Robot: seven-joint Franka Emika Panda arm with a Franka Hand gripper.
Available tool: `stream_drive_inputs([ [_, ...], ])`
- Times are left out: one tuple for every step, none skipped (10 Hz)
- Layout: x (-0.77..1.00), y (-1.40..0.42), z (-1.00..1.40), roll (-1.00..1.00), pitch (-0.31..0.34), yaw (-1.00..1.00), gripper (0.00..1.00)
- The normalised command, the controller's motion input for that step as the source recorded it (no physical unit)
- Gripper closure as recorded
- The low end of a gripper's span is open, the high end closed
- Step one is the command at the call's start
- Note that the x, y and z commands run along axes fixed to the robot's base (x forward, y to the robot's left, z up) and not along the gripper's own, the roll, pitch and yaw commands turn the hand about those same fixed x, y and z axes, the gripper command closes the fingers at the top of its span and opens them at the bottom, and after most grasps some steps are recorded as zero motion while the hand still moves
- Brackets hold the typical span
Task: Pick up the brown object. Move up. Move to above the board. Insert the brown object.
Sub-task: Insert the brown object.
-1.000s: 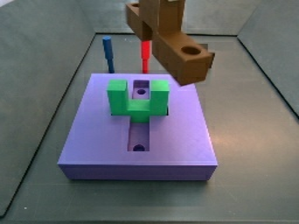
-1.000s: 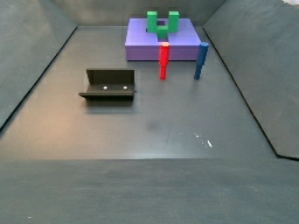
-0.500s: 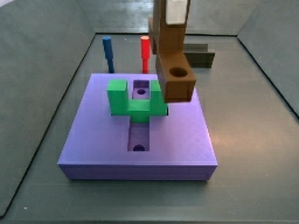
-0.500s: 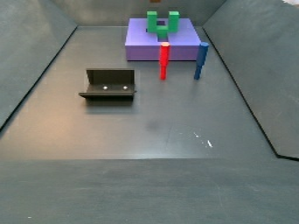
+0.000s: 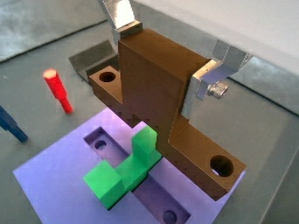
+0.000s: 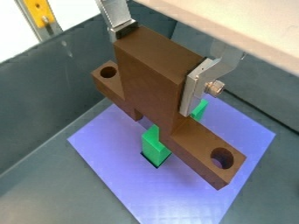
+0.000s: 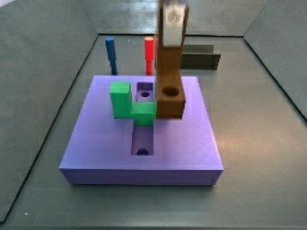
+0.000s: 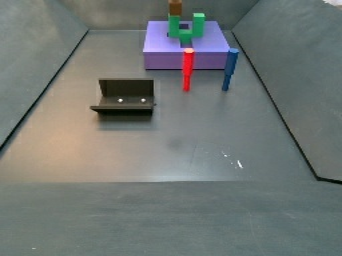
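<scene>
One brown object point(image 7: 171, 85), one board point(image 7: 186, 144), one green block point(image 7: 125, 101), one red peg point(image 7: 149, 52), one blue peg point(image 7: 110, 54) and one fixture point(image 8: 126, 97) are counted on the grey counter point(image 8: 174, 140). The brown object is held upright by the pincer point(image 5: 163, 54), clamped on its upper part; in a side view its lower end is seen right beside the green block, to the right of the board's central groove. Whether that end touches the board cannot be told. In the second wrist view much of the green block point(image 6: 153, 144) is hidden behind the brown object. The pincer is cut off at the top of a side view point(image 7: 175, 18). No writing can be read.
</scene>
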Motion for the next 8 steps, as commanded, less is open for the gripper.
stream_drive_inputs([
  [-0.07,0.05,-0.43,-0.12,-0.054,0.00,1.00],
  [-0.05,0.08,-0.31,-0.11,-0.036,-0.06,1.00],
  [-0.24,0.15,-0.11,-0.13,-0.101,-0.07,1.00],
  [-0.33,0.14,-0.02,-0.17,-0.147,-0.03,1.00],
  [-0.40,0.11,-0.02,-0.17,-0.200,0.00,1.00],
  [-0.33,0.10,0.00,-0.18,-0.183,0.00,1.00],
  [-0.33,0.07,-0.04,-0.18,-0.196,0.00,1.00],
  [-0.14,0.00,-0.07,-0.18,-0.183,0.00,1.00],
])
